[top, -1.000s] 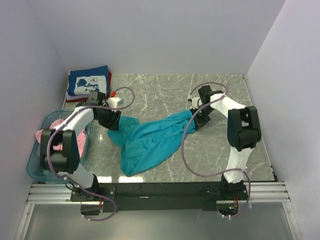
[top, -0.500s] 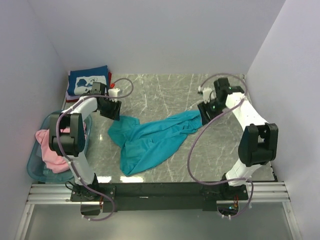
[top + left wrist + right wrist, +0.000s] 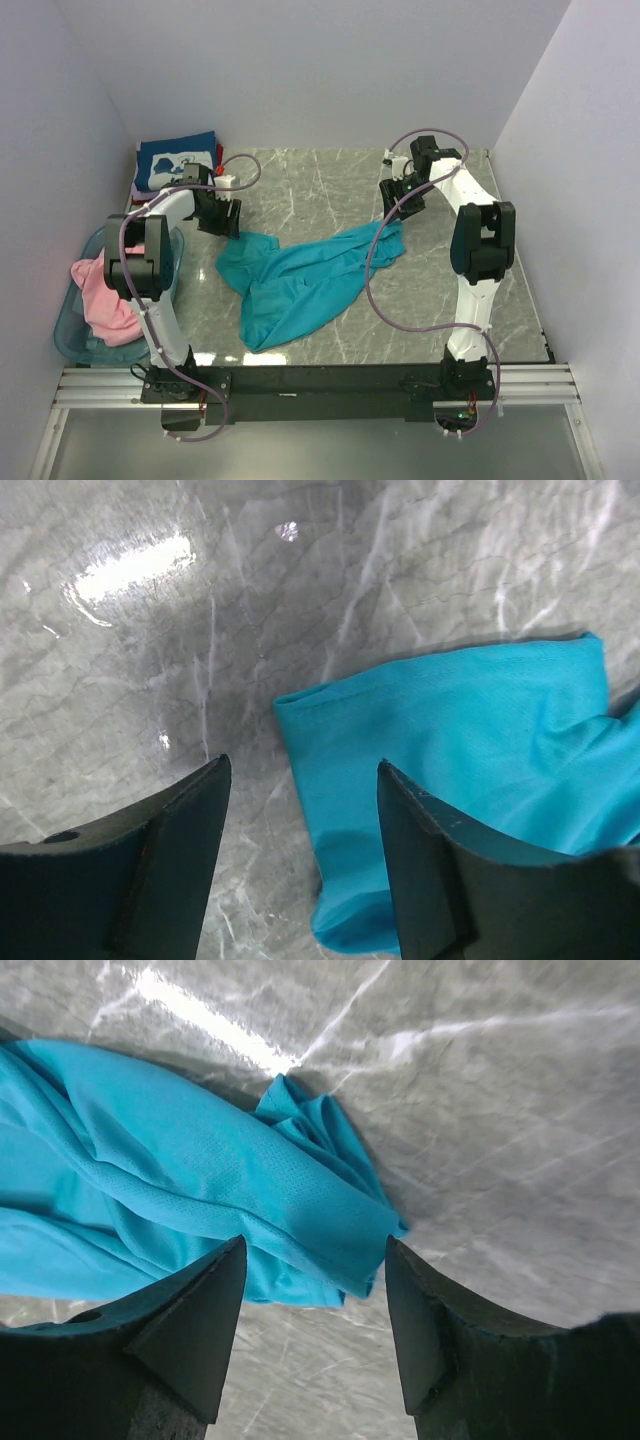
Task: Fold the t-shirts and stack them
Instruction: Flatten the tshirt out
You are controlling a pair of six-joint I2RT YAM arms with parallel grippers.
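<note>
A teal t-shirt [image 3: 300, 282] lies crumpled and stretched slantwise across the marble table. My left gripper [image 3: 222, 216] hovers open just over its far left corner, and that corner [image 3: 450, 730] shows between the parted fingers [image 3: 303, 763]. My right gripper [image 3: 400, 200] stands open above the shirt's right end [image 3: 300, 1180], holding nothing [image 3: 316, 1240]. A folded navy t-shirt [image 3: 177, 163] with white print rests on a red one [image 3: 219, 157] in the back left corner. A pink t-shirt [image 3: 100, 298] hangs out of the basket.
A translucent light-blue basket [image 3: 68, 338] sits at the table's left edge beside the left arm. White walls close in the back and both sides. Purple cables loop from both arms over the table.
The right gripper has opened, let go of the teal shirt's right end and drawn back toward the far wall. The left gripper has widened and shifted slightly farther back.
</note>
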